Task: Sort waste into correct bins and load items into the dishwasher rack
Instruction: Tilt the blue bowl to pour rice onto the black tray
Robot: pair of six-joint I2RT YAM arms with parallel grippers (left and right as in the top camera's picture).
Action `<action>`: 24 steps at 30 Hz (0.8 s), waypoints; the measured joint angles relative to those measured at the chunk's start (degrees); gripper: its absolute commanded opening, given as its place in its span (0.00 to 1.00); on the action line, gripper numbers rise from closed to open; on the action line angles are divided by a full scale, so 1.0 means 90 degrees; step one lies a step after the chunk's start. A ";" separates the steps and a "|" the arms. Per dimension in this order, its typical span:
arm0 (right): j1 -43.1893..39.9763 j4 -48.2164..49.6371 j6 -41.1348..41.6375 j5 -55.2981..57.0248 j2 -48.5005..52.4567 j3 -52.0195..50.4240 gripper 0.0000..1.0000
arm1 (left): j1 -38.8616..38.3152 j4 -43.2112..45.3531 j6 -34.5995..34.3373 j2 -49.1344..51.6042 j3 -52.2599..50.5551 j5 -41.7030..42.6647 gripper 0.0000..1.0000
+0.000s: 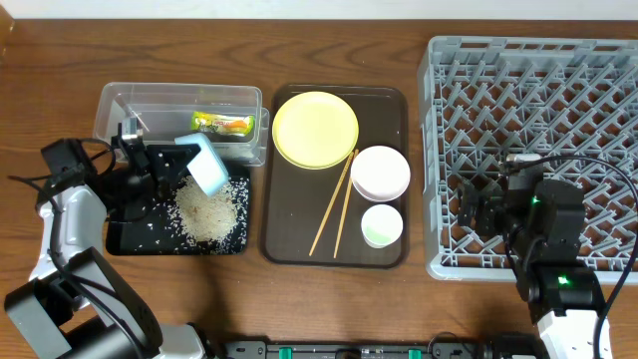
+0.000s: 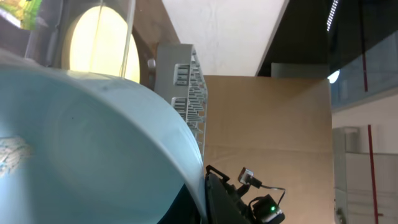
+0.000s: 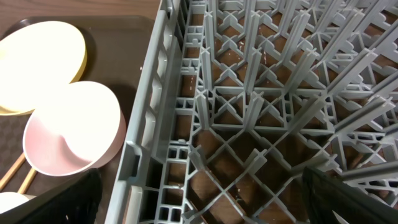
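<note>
My left gripper (image 1: 179,160) is shut on the rim of the light-blue bowl (image 1: 207,165), tipped on its side over the black tray (image 1: 130,234). A pile of white rice (image 1: 207,211) lies in that tray. The bowl fills the lower left of the left wrist view (image 2: 87,149). The green-and-yellow wrapper (image 1: 223,124) lies in the clear tub (image 1: 120,105). The yellow plate (image 1: 315,129), white-pink bowl (image 1: 380,172), pale-green cup (image 1: 381,225) and two chopsticks (image 1: 335,202) sit on the brown tray (image 1: 389,100). My right gripper (image 3: 199,205) is open over the grey rack's (image 1: 598,60) left edge.
The rack's left wall (image 3: 149,124) stands between my right gripper and the white-pink bowl (image 3: 68,130) and plate (image 3: 37,62). A few rice grains are scattered across the black tray's bottom. Bare wooden table lies in front and behind.
</note>
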 measured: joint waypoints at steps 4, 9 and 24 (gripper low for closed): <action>0.0000 0.0000 -0.0002 0.0000 0.0000 0.0000 0.99 | 0.0000 -0.0481 -0.0918 0.0000 -0.0005 -0.0117 0.06; 0.0000 0.0000 0.0000 0.0000 0.0000 0.0000 0.99 | 0.0000 -0.0158 -0.1370 0.0000 -0.0007 -0.0160 0.06; 0.0000 0.0000 0.0000 0.0000 0.0000 0.0000 0.99 | 0.0000 -0.0253 -0.1452 0.0000 -0.0012 -0.0682 0.06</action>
